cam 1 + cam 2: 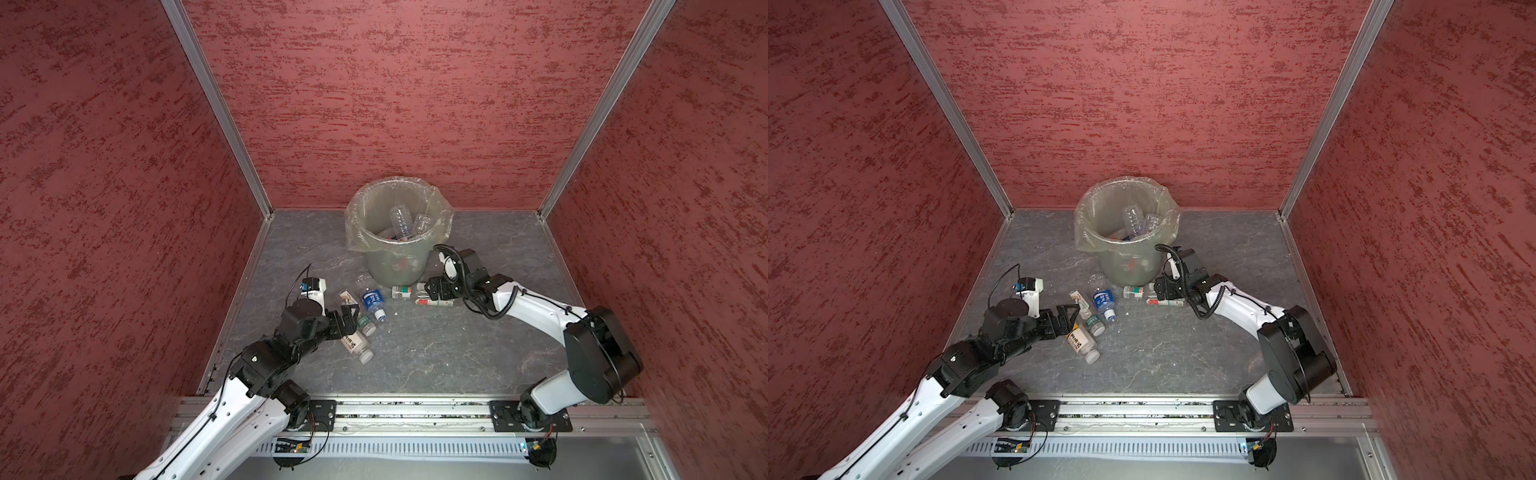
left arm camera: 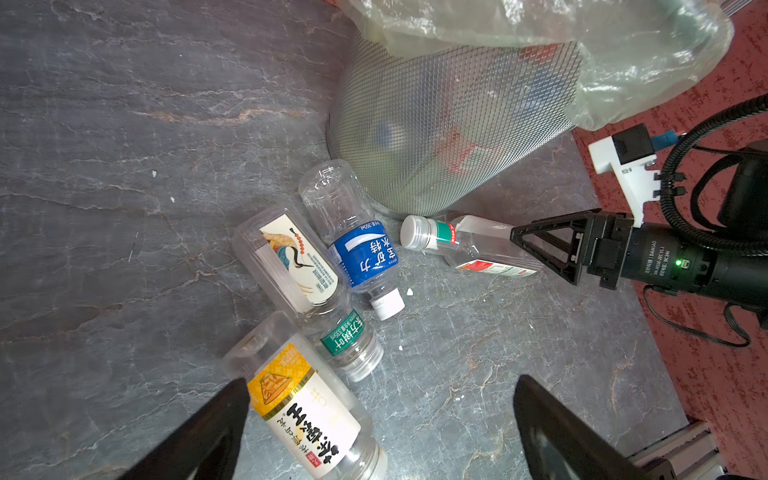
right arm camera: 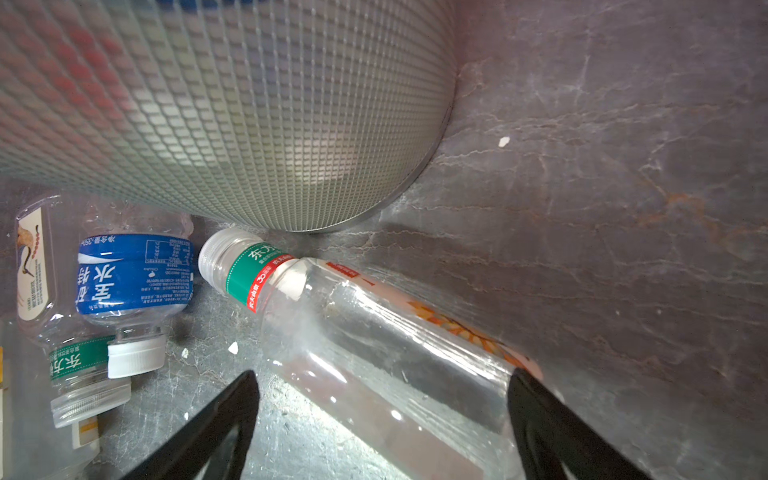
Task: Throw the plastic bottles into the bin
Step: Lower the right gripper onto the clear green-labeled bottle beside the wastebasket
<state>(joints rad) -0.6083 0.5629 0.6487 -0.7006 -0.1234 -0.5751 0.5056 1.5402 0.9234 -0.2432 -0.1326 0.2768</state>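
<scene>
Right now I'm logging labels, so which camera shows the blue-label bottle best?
The left wrist view: the blue-label bottle lies whole and sharp there, cap to base, near the bin. The right wrist view shows its label and cap, but off-centre. In both top views it is small, print unreadable.

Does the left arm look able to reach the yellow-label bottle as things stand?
Probably yes. The open left gripper sits right by the yellow-label bottle, and nothing covers it. The crane-label bottle close beside its base might crowd a finger.
</scene>
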